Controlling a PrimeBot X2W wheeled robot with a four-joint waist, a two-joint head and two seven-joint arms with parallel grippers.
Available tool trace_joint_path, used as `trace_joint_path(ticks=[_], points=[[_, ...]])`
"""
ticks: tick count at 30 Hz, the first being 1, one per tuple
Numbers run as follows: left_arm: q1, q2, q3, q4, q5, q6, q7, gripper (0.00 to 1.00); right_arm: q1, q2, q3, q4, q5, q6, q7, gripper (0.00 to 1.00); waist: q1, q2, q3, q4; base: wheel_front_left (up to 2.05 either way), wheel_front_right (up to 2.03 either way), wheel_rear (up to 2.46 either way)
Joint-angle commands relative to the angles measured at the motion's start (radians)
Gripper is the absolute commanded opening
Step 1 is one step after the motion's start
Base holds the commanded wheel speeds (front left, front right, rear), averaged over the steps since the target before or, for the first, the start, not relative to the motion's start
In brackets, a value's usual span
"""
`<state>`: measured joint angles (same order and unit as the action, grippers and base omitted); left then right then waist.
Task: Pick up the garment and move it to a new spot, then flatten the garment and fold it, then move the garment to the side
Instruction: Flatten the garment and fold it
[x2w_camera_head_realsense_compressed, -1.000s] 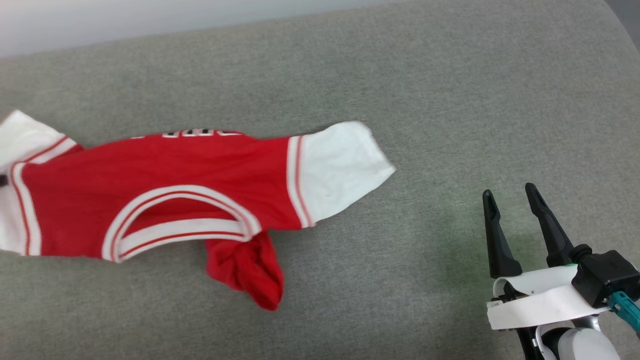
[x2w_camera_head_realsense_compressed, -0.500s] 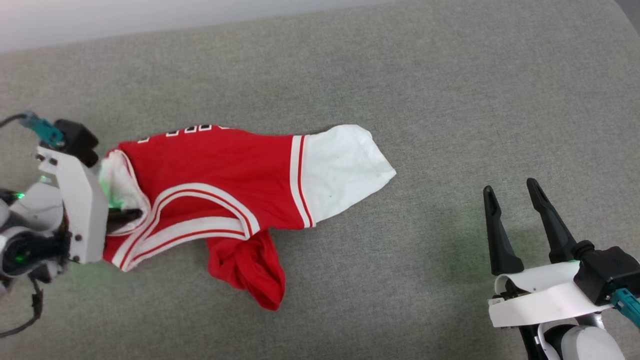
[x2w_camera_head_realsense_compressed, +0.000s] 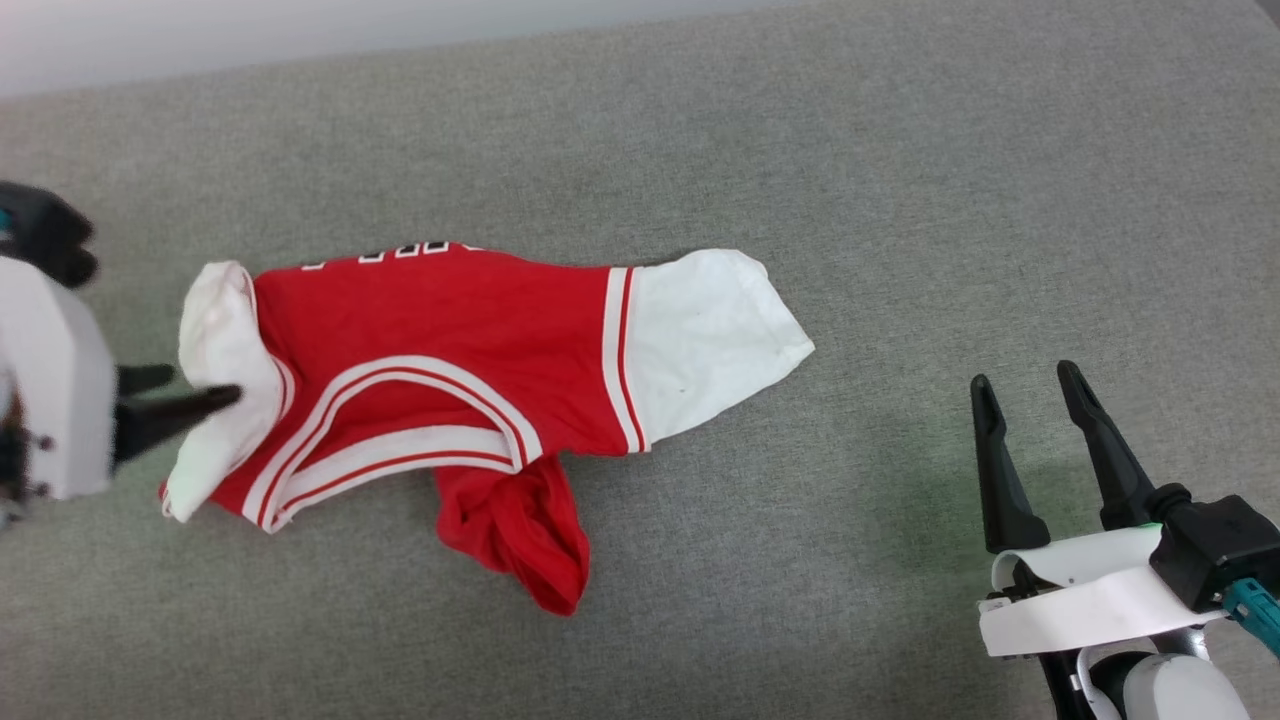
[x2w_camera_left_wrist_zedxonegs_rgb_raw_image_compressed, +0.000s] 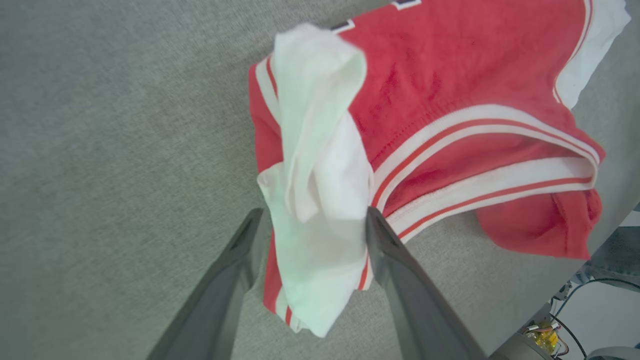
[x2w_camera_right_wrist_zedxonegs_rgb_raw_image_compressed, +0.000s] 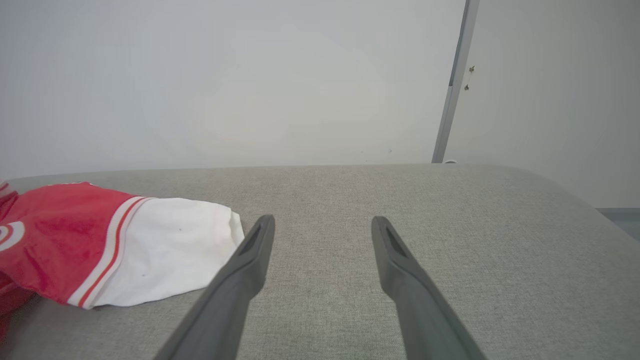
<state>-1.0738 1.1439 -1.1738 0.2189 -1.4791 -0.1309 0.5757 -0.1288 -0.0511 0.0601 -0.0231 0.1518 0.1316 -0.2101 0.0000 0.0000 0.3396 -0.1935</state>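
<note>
Grey fabric surface (x2w_camera_head_realsense_compressed: 900, 200) held the garment (x2w_camera_head_realsense_compressed: 440, 320). I saw left gripper (x2w_camera_left_wrist_zedxonegs_rgb_raw_image_compressed: 312, 212) jaws spread wide astride its white sleeve (x2w_camera_left_wrist_zedxonegs_rgb_raw_image_compressed: 320, 150). Right gripper (x2w_camera_head_realsense_compressed: 1024, 374) gaped wide too.

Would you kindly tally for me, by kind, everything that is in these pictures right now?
Garment: 1
Robot hands: 2, the left hand and the right hand
Grey padded surface: 1
Total: 4
</note>
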Motion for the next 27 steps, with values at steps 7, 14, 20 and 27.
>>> trace_joint_path(ticks=[7,14,20,27], points=[[-0.033,0.037,0.032,0.022,-0.059,0.001,0.016,1.00,-0.017,0.001,0.021,0.013,0.005,-0.002,-0.013,1.00,0.0000,0.0000,0.013,-0.012,0.00,0.00,0.00],[0.000,0.025,0.042,0.010,-0.136,0.001,0.037,0.43,0.004,0.001,0.002,0.002,0.007,-0.002,-0.021,1.00,0.0000,0.0000,0.021,-0.030,0.00,0.00,0.00],[-0.026,0.058,0.057,0.020,-0.100,0.001,0.026,0.00,0.014,0.002,-0.004,-0.011,0.001,-0.002,-0.016,1.00,0.0000,0.0000,0.032,-0.026,0.00,0.00,0.00],[-0.069,0.099,0.020,0.156,0.098,0.001,-0.010,0.00,-0.010,0.001,0.027,-0.020,-0.007,-0.002,-0.011,1.00,0.0000,0.0000,0.061,-0.021,0.00,0.00,0.00]])
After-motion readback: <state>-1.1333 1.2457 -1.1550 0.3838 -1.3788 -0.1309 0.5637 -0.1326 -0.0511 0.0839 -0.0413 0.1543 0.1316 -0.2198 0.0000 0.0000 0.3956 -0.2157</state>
